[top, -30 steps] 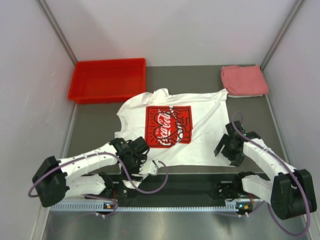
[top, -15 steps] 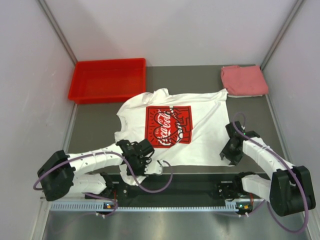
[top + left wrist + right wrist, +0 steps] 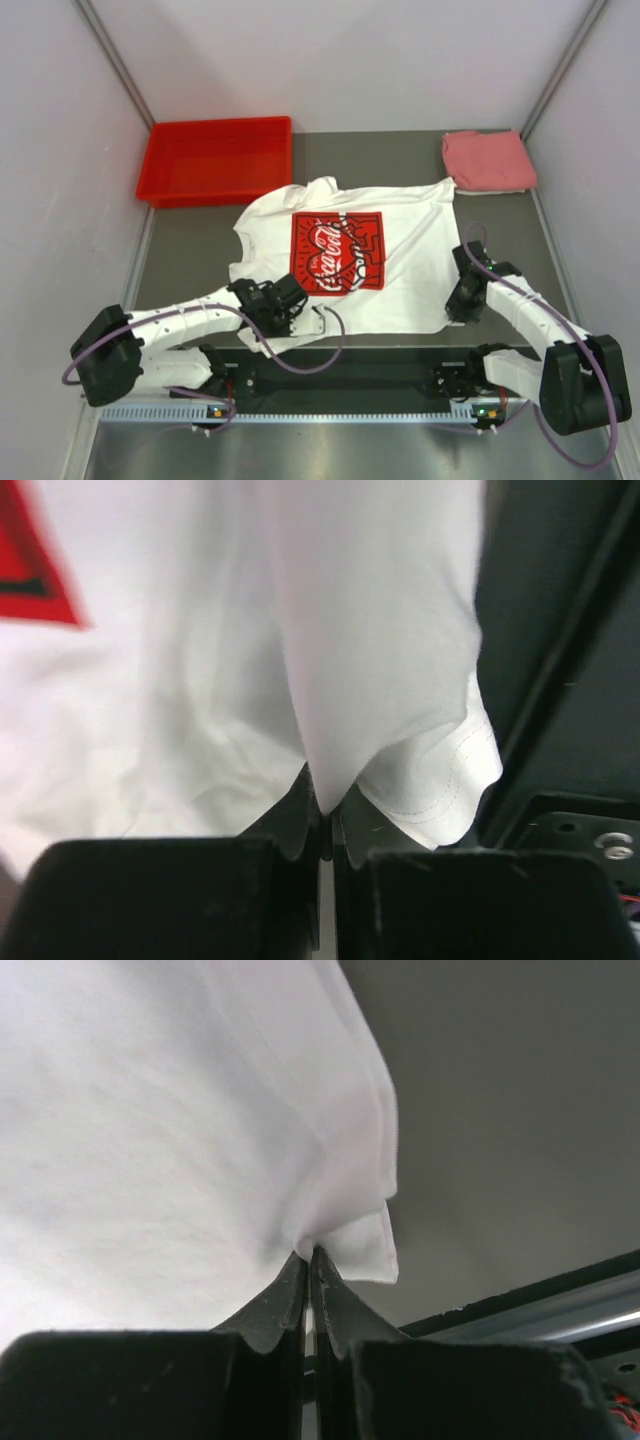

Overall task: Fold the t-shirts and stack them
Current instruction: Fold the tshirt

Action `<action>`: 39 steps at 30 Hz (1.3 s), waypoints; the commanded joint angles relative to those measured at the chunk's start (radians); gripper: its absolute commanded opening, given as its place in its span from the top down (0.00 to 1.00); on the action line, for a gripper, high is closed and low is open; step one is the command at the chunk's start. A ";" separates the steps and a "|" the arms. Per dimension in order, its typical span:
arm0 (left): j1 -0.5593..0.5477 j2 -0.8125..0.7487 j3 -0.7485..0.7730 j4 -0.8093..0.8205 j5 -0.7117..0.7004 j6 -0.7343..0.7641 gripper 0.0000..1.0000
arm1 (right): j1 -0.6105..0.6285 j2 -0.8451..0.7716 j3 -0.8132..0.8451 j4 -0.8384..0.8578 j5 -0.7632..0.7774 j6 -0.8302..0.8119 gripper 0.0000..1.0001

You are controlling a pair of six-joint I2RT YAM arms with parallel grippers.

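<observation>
Centrally, the white shirt [image 3: 345,255] is spread logo-up on the table [image 3: 400,150], its side laid toward the arm bases. The near sleeve is pinched between the closed jaws of the left gripper [image 3: 325,815], and the hem's near corner is clamped likewise by the right gripper [image 3: 310,1258]. The pink shirt [image 3: 488,160] is seen folded at the far right, the red bin [image 3: 215,160] at the far left.

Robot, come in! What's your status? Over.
Left hand shut on white t-shirt's near sleeve. Right hand shut on hem corner. Pink t-shirt folded, far right. Red bin beside far sleeve.
</observation>
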 commanded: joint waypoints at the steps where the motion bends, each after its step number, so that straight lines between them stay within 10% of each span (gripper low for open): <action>1: 0.063 -0.082 0.082 0.055 -0.181 -0.014 1.00 | -0.003 -0.002 0.092 0.082 0.012 -0.057 1.00; 10: 0.408 0.057 0.303 0.204 -0.171 0.082 1.00 | -0.004 0.117 0.269 0.118 0.057 -0.178 1.00; 28: 0.477 0.403 0.471 0.256 -0.220 0.104 0.99 | -0.006 0.580 0.612 0.283 0.140 -0.399 1.00; 32: 0.506 0.438 0.529 0.256 -0.235 0.046 0.55 | -0.009 0.648 0.686 0.298 0.118 -0.397 0.88; 35: 0.583 0.453 0.610 0.236 -0.203 -0.055 0.42 | -0.026 0.668 0.767 0.287 0.127 -0.393 0.47; 39: 0.727 0.380 0.643 0.171 -0.016 -0.132 0.27 | -0.056 0.606 0.758 0.246 0.163 -0.408 0.38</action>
